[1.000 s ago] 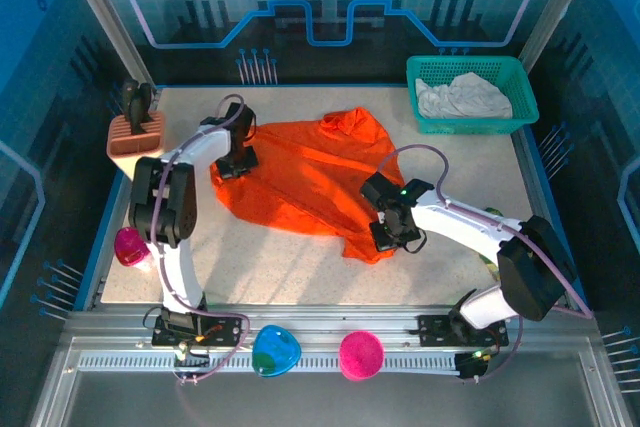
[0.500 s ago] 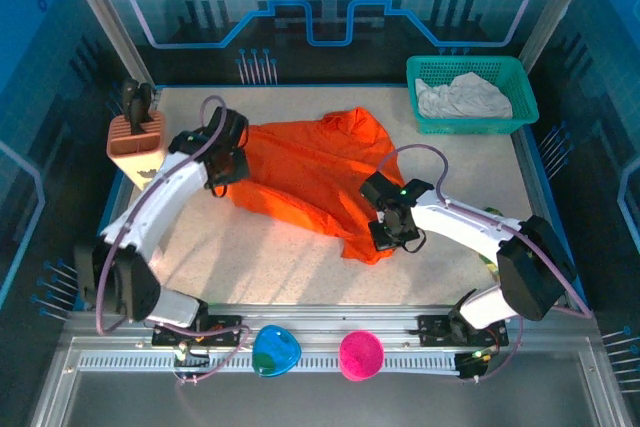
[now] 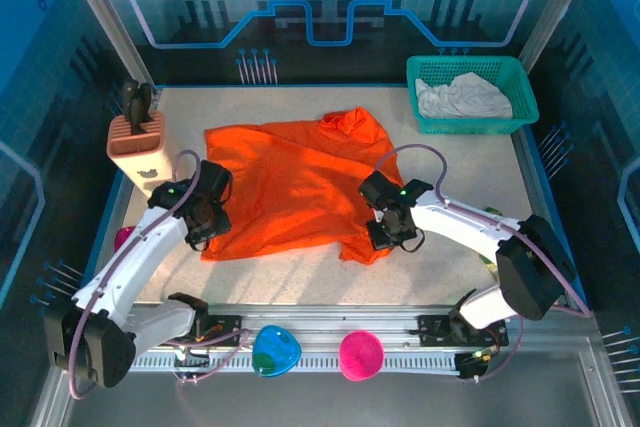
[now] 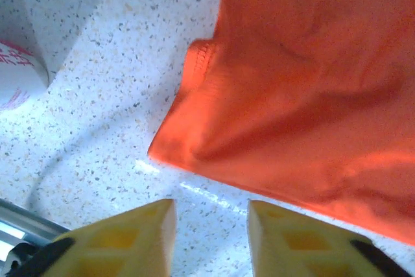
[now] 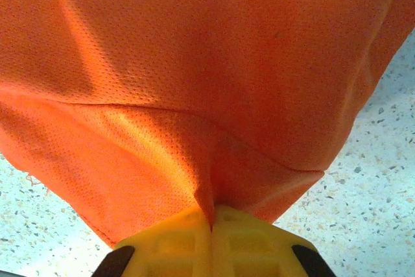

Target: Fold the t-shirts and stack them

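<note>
The bright orange t-shirt (image 3: pixel 290 187) lies spread across the middle of the table. Its near left corner (image 4: pixel 194 141) rests flat on the speckled surface. My left gripper (image 3: pixel 205 230) hovers just off that corner, open, with bare table between its yellow fingers (image 4: pixel 139 235). My right gripper (image 3: pixel 385 237) is shut on a pinched fold of the shirt's near right edge (image 5: pixel 211 192), the cloth pulled taut out of the jaws. The off-white t-shirt (image 3: pixel 462 97) lies crumpled in the teal basket (image 3: pixel 520 82) at the back right.
A peach-coloured holder with a dark tool (image 3: pixel 135 137) stands at the left edge. A pink cup (image 3: pixel 125 239) sits by the left arm. A blue bowl (image 3: pixel 275 349) and a pink bowl (image 3: pixel 360 354) rest on the front rail.
My left gripper has pulled the shirt's left side toward the near left, spreading it out, then let go. It now stands open off the corner. The right gripper has barely moved.
</note>
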`<action>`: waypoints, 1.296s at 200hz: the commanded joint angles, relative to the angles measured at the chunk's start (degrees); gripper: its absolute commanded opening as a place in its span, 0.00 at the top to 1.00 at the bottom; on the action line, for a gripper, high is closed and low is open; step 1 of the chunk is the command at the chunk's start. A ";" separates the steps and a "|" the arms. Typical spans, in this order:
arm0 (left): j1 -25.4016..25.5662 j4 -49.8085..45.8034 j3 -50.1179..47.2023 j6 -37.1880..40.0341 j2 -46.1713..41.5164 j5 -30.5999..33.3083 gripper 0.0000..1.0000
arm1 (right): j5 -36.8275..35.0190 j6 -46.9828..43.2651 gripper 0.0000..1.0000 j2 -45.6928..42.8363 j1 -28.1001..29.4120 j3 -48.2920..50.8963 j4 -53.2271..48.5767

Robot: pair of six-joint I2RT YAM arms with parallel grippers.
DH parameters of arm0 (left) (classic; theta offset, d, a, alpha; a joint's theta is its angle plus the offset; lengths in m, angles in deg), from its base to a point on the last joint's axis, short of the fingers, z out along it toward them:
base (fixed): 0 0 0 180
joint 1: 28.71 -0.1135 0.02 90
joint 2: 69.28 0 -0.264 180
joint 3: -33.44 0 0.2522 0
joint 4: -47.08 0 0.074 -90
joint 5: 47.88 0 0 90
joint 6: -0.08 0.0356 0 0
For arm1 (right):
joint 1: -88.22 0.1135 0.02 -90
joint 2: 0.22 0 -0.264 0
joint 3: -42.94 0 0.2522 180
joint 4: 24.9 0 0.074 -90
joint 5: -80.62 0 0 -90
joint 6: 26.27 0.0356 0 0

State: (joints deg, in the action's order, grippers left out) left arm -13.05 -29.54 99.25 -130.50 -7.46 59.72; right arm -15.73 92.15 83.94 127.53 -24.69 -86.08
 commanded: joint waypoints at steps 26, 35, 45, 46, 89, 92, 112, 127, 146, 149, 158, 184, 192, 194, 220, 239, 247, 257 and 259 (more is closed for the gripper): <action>0.42 1.85 0.81 -3.51 -1.44 0.22 0.35 | 1.92 -0.82 1.00 -2.33 0.17 2.43 -0.83; 0.42 2.91 1.81 -2.73 0.53 -0.02 0.34 | 2.13 -0.75 0.98 -2.40 0.32 2.77 -0.92; 0.42 4.63 2.79 -1.64 3.18 -0.55 0.33 | 2.38 -0.44 0.95 -2.55 0.59 3.15 -0.91; 0.42 4.87 2.88 -1.54 3.42 -0.60 0.33 | 2.39 -0.41 0.95 -2.57 0.59 3.15 -0.92; 0.46 15.21 6.40 2.34 14.90 0.04 0.30 | 5.92 1.58 0.60 -4.35 1.42 6.66 1.02; 0.43 15.74 6.85 2.67 15.77 0.13 0.30 | 6.11 1.69 0.57 -4.54 1.47 6.67 1.21; 0.42 18.20 10.75 4.54 22.37 0.46 0.29 | 5.44 1.74 0.43 -5.66 0.61 5.14 0.96; 0.38 19.73 13.15 5.45 27.14 0.14 0.29 | 4.11 0.98 0.41 -5.39 -1.59 2.98 0.25; 0.42 22.51 14.45 6.01 32.17 0.16 0.29 | 3.91 -0.66 0.45 -3.79 -6.06 -0.42 0.34; 0.42 22.81 14.59 6.03 32.93 0.22 0.30 | 3.83 -0.92 0.46 -3.44 -6.76 -0.81 0.48; 0.35 23.92 14.91 6.12 35.00 0.35 0.30 | 3.80 -1.63 0.47 -2.19 -9.05 -1.87 1.09; 0.34 25.94 16.19 6.46 41.18 -0.47 0.31 | 3.81 -3.53 0.52 4.05 -15.22 -4.49 4.06; 0.33 26.40 16.49 6.48 42.77 -1.07 0.32 | 3.67 -4.01 0.54 6.56 -16.97 -5.56 4.89; 0.33 26.56 16.56 6.43 43.05 -1.19 0.32 | 3.59 -4.06 0.54 7.25 -17.38 -5.79 5.06; 0.34 27.88 16.10 5.94 45.10 -2.33 0.33 | 0.39 -5.34 0.56 16.49 -21.05 -10.69 6.06; 0.34 28.20 15.29 5.77 44.86 -2.08 0.33 | -1.36 -5.67 0.56 22.79 -22.14 -14.21 6.02; 0.34 28.07 15.03 5.86 44.73 -1.63 0.33 | -1.58 -5.83 0.58 24.92 -22.26 -15.35 6.15; 0.33 27.91 14.84 6.11 44.57 -1.20 0.33 | -1.64 -5.67 0.67 27.09 -22.26 -16.78 6.24; 0.33 27.86 14.77 6.19 44.52 -1.07 0.33 | -2.02 -5.62 0.71 27.45 -22.08 -17.21 5.83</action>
State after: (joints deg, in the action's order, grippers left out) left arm -12.90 -1.95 114.24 -125.34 37.55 58.35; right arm -15.47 87.60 106.78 105.69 -38.92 -81.62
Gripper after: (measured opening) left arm 0.669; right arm 0.399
